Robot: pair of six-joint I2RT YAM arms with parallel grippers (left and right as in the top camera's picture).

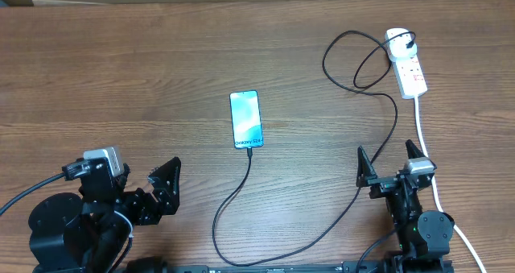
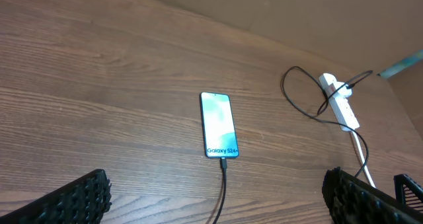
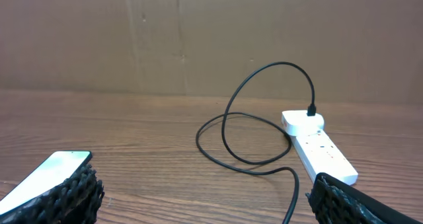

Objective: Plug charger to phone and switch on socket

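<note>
The phone (image 1: 246, 118) lies face up mid-table, its light-blue screen lit, also seen in the left wrist view (image 2: 218, 124) and partly in the right wrist view (image 3: 49, 172). The black charger cable (image 1: 322, 225) has its tip in the phone's near end (image 2: 223, 162) and its black plug in the white socket strip (image 1: 408, 61) at the far right (image 3: 317, 141). My left gripper (image 1: 165, 186) is open and empty at the near left (image 2: 218, 204). My right gripper (image 1: 393, 167) is open and empty at the near right (image 3: 205, 197), short of the strip.
The strip's thick white cord (image 1: 430, 164) runs toward the near edge beside my right arm. The cable loops near the strip (image 1: 358, 59) and along the near edge. A brown wall stands behind the table (image 3: 198, 32).
</note>
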